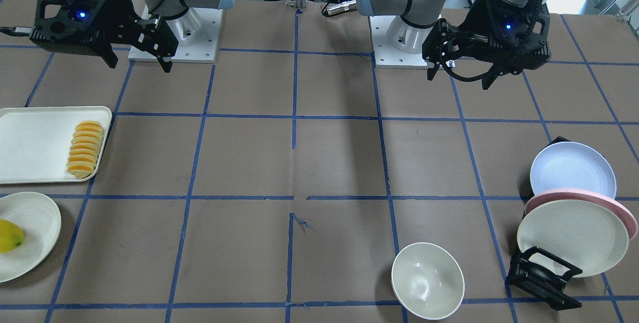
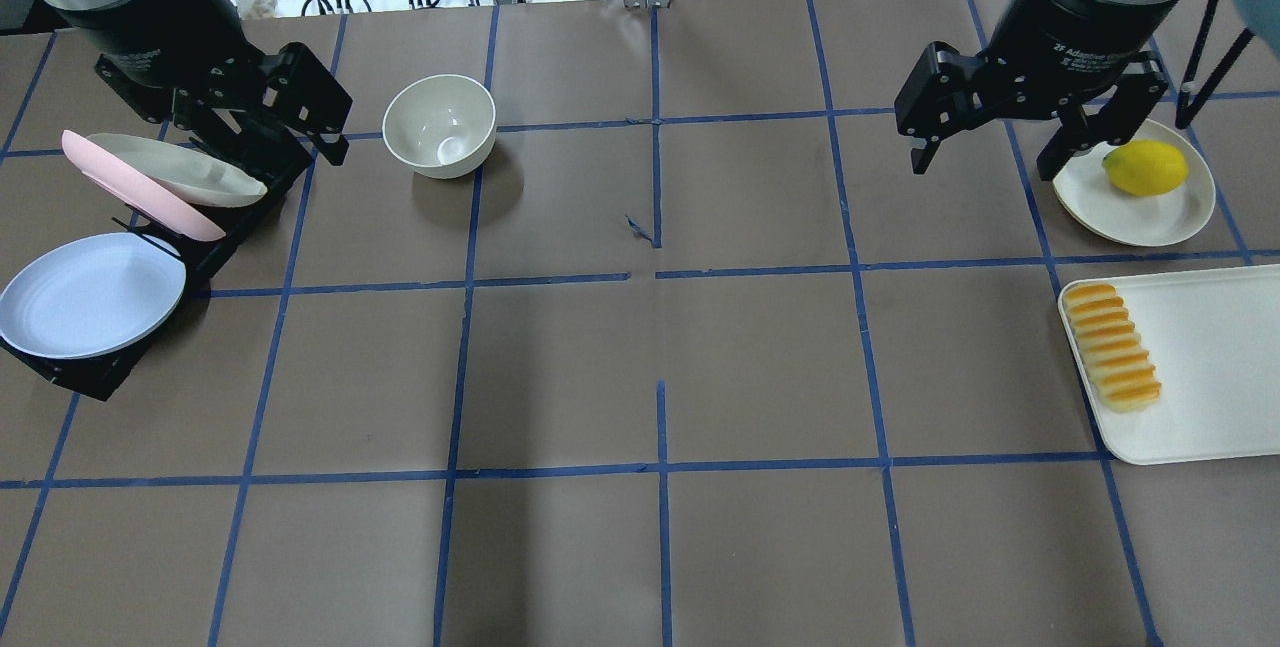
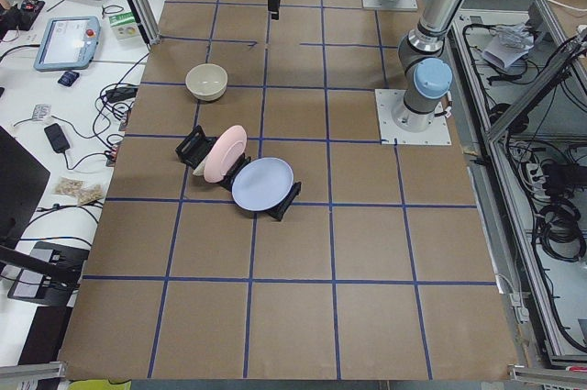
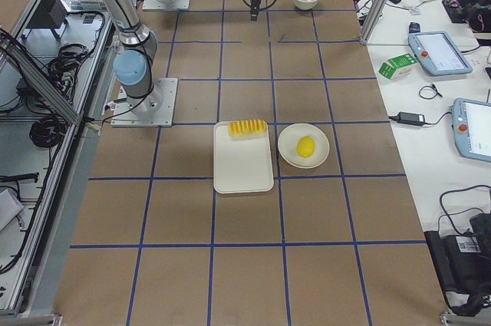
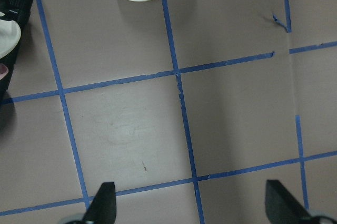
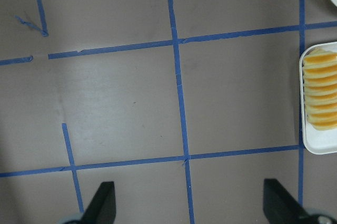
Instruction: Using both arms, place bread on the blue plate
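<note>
The bread (image 1: pixel 86 149) is a row of orange-crusted slices lying along one edge of a white tray (image 1: pixel 30 146). It also shows in the overhead view (image 2: pixel 1112 347) and the right wrist view (image 6: pixel 321 96). The blue plate (image 1: pixel 571 169) stands tilted in a black rack (image 1: pixel 544 275) and also shows in the overhead view (image 2: pixel 90 294). My left gripper (image 2: pixel 290 142) hangs open and empty above bare table, jaws wide in its wrist view (image 5: pixel 190 205). My right gripper (image 2: pixel 985 167) hangs open and empty, well above the table and beyond the tray.
A pink plate (image 1: pixel 584 197) and a cream plate (image 1: pixel 571 235) stand in the same rack. A white bowl (image 2: pixel 440 125) sits well in front of the left gripper. A lemon (image 2: pixel 1145 167) lies on a cream plate (image 2: pixel 1170 217) next to the tray.
</note>
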`<state>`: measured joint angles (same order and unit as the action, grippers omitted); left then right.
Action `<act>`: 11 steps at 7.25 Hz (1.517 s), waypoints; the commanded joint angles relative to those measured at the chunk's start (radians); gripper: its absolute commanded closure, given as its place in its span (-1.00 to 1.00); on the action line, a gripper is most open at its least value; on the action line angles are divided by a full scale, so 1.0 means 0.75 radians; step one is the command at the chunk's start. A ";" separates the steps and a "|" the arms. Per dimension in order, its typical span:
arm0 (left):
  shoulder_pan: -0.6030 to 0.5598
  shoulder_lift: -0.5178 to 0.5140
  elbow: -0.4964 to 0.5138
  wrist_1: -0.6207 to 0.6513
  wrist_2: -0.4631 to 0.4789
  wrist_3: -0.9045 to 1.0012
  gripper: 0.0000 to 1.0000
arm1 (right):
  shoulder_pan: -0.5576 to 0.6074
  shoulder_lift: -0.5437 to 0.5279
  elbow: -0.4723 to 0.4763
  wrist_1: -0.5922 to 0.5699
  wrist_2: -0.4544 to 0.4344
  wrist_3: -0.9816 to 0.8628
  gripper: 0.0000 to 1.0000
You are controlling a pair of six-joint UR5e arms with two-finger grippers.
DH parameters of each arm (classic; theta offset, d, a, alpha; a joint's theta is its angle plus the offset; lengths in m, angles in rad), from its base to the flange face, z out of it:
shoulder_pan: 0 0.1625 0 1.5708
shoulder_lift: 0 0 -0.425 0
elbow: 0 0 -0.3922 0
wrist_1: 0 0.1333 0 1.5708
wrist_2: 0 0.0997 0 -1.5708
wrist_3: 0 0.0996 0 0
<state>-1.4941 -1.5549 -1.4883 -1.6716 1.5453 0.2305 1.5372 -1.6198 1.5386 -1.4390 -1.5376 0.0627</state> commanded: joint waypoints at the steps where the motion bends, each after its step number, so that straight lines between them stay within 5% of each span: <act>1: 0.000 0.003 -0.014 -0.003 0.013 -0.007 -1.00 | 0.000 0.000 0.000 -0.002 -0.001 -0.002 -1.00; 3: 0.018 -0.003 -0.026 -0.005 0.022 0.018 -1.00 | -0.004 0.002 0.000 0.000 0.005 -0.008 -1.00; 4: 0.091 -0.011 -0.061 0.003 0.135 0.000 -1.00 | -0.008 0.004 0.000 -0.002 0.003 -0.008 -1.00; 6: 0.456 -0.029 -0.142 0.024 0.191 0.001 -1.00 | -0.012 0.002 0.004 0.010 -0.003 -0.016 -1.00; 7: 0.624 -0.074 -0.173 0.089 0.110 0.010 -1.00 | -0.039 0.012 0.008 0.039 -0.026 -0.032 -1.00; 10: 0.938 -0.229 -0.169 0.244 0.112 0.020 -1.00 | -0.311 0.035 0.084 0.029 -0.026 -0.295 -1.00; 11: 1.004 -0.291 -0.175 0.415 0.110 0.020 -1.00 | -0.374 0.047 0.114 -0.006 -0.066 -0.393 -1.00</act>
<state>-0.8180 -1.7183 -1.6198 -1.4761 1.6293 0.2453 1.3206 -1.5938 1.6006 -1.4235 -1.5634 -0.1434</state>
